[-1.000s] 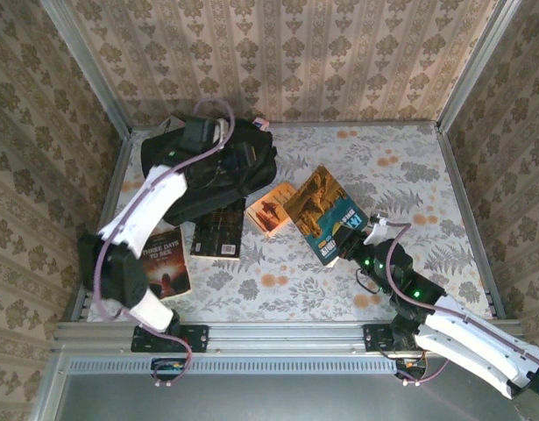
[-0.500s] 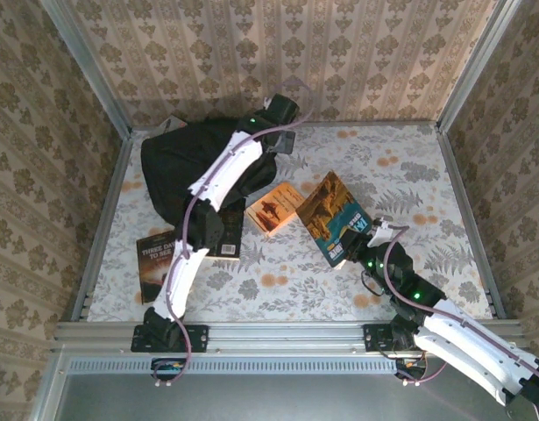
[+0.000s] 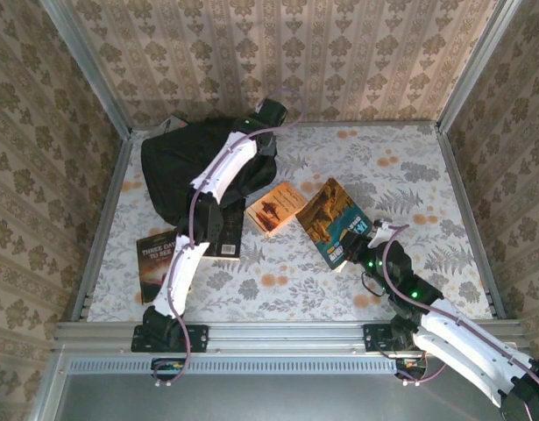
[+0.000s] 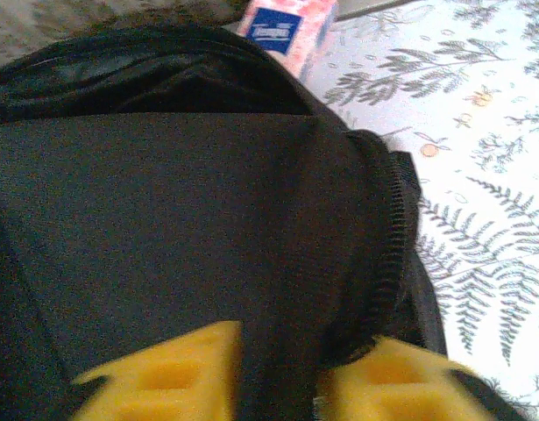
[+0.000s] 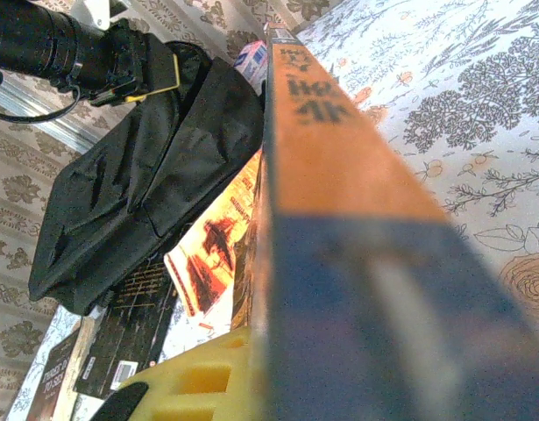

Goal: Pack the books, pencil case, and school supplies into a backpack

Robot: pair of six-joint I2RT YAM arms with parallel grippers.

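- Top external view: the backpack [image 3: 177,167] lies slumped in the far left corner of the table [image 3: 409,175], with its black fabric reaching the far edge.
- The left gripper [image 3: 271,112] is at the backpack's far right end, close to the far edge of the table.
- In the left wrist view it is open over the bag's fabric beside a zip seam. The yellow fingers [image 4: 164,381] sit apart above the cloth.
- A pink-white packet [image 4: 287,31] with a blue square lies just past the backpack's far rim. Whether the two touch, I cannot tell.
- The black book [image 3: 221,235] lies flat against the backpack's near side.
- The dark book [image 3: 155,263] with a white title lies beside the black book, closer to the left edge.
- The orange book [image 3: 275,206] lies flat just right of the backpack, about mid-table.
- The brown-and-teal book [image 3: 333,217] is held at a slant just right of the orange one, cover upward.
- The right gripper [image 3: 367,241] is closed on that book's near end. In the right wrist view one yellow finger presses its left face.
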